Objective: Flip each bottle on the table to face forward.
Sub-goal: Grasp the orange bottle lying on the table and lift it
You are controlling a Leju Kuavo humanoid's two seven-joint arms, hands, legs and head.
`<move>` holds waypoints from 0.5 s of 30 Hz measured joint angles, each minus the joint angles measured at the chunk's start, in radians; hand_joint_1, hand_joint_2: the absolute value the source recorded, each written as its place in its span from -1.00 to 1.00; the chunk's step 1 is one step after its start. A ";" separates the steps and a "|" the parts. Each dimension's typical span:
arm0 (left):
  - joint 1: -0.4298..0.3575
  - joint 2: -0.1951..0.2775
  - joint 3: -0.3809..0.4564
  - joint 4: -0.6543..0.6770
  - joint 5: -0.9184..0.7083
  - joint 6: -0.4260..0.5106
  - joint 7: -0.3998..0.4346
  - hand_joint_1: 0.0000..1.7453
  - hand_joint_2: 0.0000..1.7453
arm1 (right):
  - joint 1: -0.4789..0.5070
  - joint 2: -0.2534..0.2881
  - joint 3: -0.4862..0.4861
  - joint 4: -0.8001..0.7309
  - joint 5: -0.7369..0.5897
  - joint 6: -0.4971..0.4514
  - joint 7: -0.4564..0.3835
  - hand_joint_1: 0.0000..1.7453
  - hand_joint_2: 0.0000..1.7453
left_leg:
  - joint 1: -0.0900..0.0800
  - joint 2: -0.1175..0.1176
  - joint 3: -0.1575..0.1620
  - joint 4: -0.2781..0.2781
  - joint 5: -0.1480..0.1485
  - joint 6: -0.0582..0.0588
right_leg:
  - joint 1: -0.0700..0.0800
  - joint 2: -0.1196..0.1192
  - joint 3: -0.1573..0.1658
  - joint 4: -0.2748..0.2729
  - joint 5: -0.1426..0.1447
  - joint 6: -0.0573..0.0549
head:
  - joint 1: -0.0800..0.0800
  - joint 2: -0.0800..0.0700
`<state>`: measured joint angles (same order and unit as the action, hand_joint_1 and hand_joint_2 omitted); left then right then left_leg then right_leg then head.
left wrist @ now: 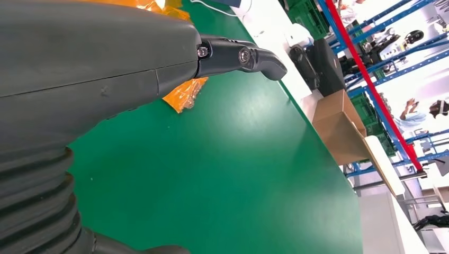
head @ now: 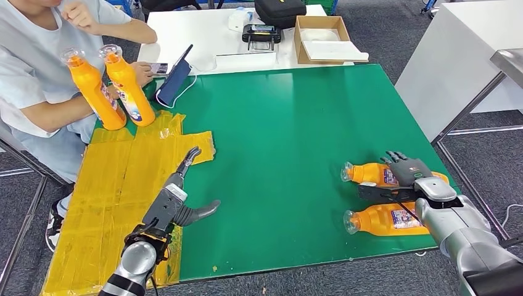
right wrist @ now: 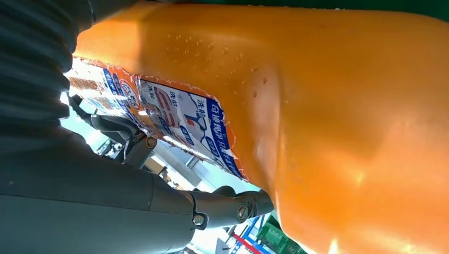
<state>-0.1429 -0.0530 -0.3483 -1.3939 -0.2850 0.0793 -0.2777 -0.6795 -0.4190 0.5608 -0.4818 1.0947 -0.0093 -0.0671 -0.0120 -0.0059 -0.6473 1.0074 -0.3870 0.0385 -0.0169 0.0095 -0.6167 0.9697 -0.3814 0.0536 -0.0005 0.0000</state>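
Two orange bottles lie on their sides at the right end of the green mat (head: 290, 135), caps pointing left. My right hand (head: 408, 172) is open around the farther bottle (head: 370, 174), fingers over its far side and thumb along its near side. Up close, that bottle (right wrist: 328, 121) shows its torn blue label beside my right hand (right wrist: 132, 206). The nearer bottle (head: 385, 220) lies free. Two more orange bottles (head: 98, 92) (head: 129, 89) stand upright at the far left. My left hand (head: 179, 197) hovers open at the edge of the yellow patch; its fingers (left wrist: 238, 55) hold nothing.
A person (head: 37, 74) sits at the far left, one hand near the upright bottles. A propped tablet (head: 174, 77) stands behind them. The yellow taped patch (head: 117, 191) covers the mat's left end. A cardboard box (head: 324, 38) sits on the white table beyond.
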 joint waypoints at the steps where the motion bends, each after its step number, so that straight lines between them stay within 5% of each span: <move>1: 0.000 0.000 0.000 0.000 0.000 0.000 0.000 -1.00 1.00 | 0.000 0.000 0.000 0.000 0.000 0.001 0.000 -0.29 1.00 | 0.000 0.000 0.000 0.000 0.000 0.000 | 0.000 0.000 0.000 0.000 0.000 0.000 | 0.000 0.000; 3: 0.000 0.000 0.000 0.000 0.000 0.000 0.000 -1.00 1.00 | 0.000 0.000 -0.001 0.001 0.000 0.004 0.000 0.44 1.00 | 0.000 0.000 0.000 0.000 0.000 0.000 | 0.000 0.000 0.000 0.000 0.000 0.000 | 0.000 0.000; 4: 0.000 0.000 0.000 0.000 0.000 0.000 0.000 -1.00 1.00 | 0.000 0.000 -0.002 0.002 0.000 0.006 0.000 0.56 1.00 | 0.000 0.000 0.001 0.000 0.000 0.000 | 0.000 0.000 0.001 0.000 0.000 0.000 | 0.000 0.000; 9: -0.002 0.000 -0.001 0.000 0.000 0.000 0.000 -1.00 1.00 | 0.001 0.001 -0.002 0.004 0.002 0.008 0.000 0.20 1.00 | 0.000 0.000 0.002 0.000 0.000 0.000 | 0.000 0.000 0.002 0.000 0.000 0.000 | 0.000 0.000; 15: -0.004 0.000 -0.001 0.002 0.000 -0.001 0.000 -1.00 1.00 | 0.001 0.003 -0.004 0.006 0.002 0.010 0.000 0.91 1.00 | 0.000 0.000 0.003 0.000 0.000 0.000 | 0.000 0.000 0.003 0.000 0.000 0.000 | 0.000 0.000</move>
<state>-0.1470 -0.0530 -0.3494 -1.3914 -0.2845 0.0780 -0.2777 -0.6787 -0.4164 0.5572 -0.4760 1.0967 0.0011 -0.0675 -0.0121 -0.0058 -0.6440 1.0074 -0.3873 0.0388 -0.0170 0.0095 -0.6139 0.9693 -0.3814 0.0536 -0.0004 0.0000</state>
